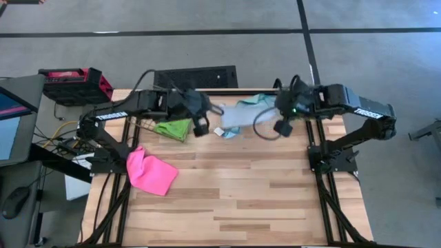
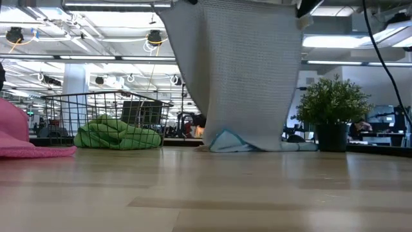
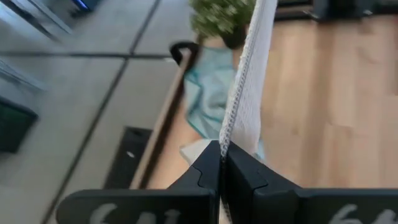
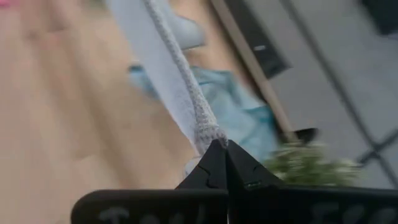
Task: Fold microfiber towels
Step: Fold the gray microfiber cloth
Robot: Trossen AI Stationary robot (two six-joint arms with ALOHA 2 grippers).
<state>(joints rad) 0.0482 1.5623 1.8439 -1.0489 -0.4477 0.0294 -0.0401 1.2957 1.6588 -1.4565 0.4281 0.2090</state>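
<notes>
A pale grey towel (image 2: 238, 71) hangs as a flat sheet between my two grippers above the table's far middle. My left gripper (image 3: 221, 149) and my right gripper (image 4: 221, 148) are each shut on one of its upper corners. Its lower edge (image 2: 248, 147) reaches down to a teal towel (image 1: 238, 116), which lies crumpled on the table under it, white tag (image 1: 219, 131) showing. A green towel (image 1: 173, 129) lies bunched at the far left. A pink towel (image 1: 150, 172) lies on the left side. My left gripper pinches the grey towel's upper corner (image 3: 231, 127) between its two fingers, slanting down from the table's left. The cloth hangs below, its top edge stretched toward the other gripper. My right gripper pinches the opposite upper corner (image 4: 208, 132) between its two fingers, slanting down from the table's right. The towel's top edge runs straight away from the fingers, and the sheet hangs below.
A wire basket (image 2: 106, 113) stands at the far left with the green towel inside it. A small potted plant (image 2: 331, 113) stands at the far edge, right of the hanging towel. The near half of the wooden table (image 1: 262, 207) is bare wood.
</notes>
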